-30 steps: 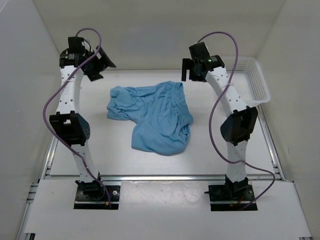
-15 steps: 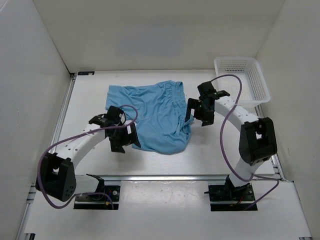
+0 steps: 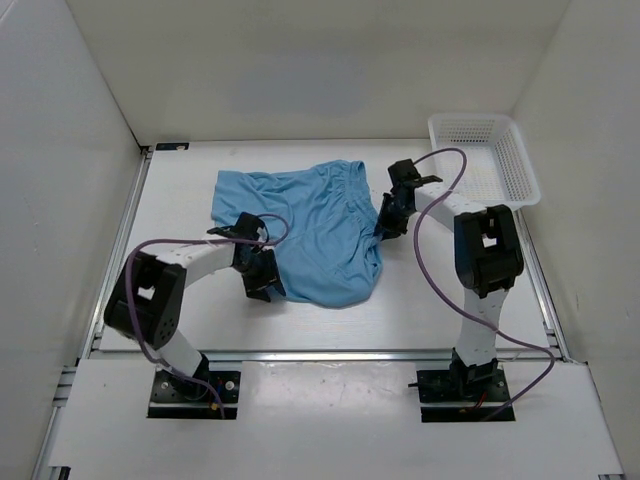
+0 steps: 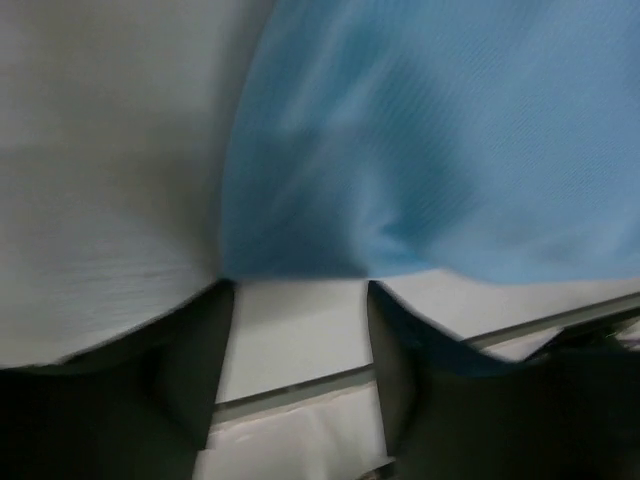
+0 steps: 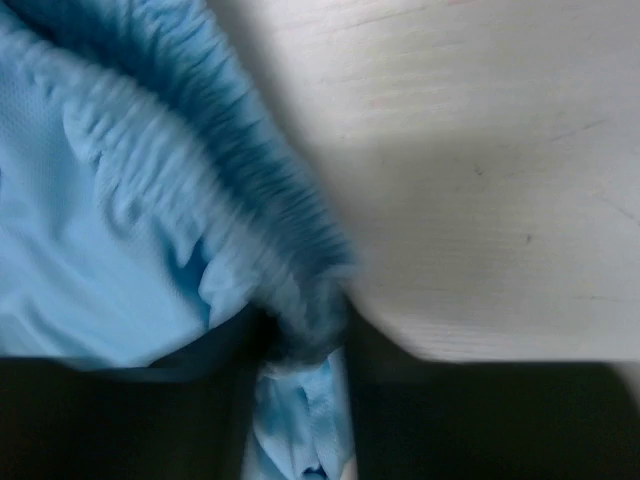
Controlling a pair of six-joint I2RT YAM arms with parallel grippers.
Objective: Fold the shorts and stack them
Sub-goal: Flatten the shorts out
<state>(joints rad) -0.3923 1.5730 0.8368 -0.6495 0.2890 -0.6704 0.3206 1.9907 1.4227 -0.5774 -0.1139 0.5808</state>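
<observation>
The light blue shorts (image 3: 310, 235) lie spread on the white table, their gathered waistband (image 3: 350, 172) toward the back right. My left gripper (image 3: 265, 285) is low at their near-left hem. In the left wrist view it (image 4: 295, 285) stands open, the hem of the shorts (image 4: 450, 150) at its fingertips and bare table between the fingers. My right gripper (image 3: 385, 225) is at the right edge of the shorts. In the right wrist view it (image 5: 300, 320) is closing on bunched blue cloth just under the ruffled waistband (image 5: 230, 190).
A white mesh basket (image 3: 483, 118) stands at the back right corner, just behind the right arm. White walls close in the table on the left, back and right. A metal rail (image 3: 320, 353) runs along the near edge.
Both arms have dropped from raised poses to the table and reached the shorts. The left gripper has gone to the near-left hem, the right to the waistband side, and both jaws have narrowed.
</observation>
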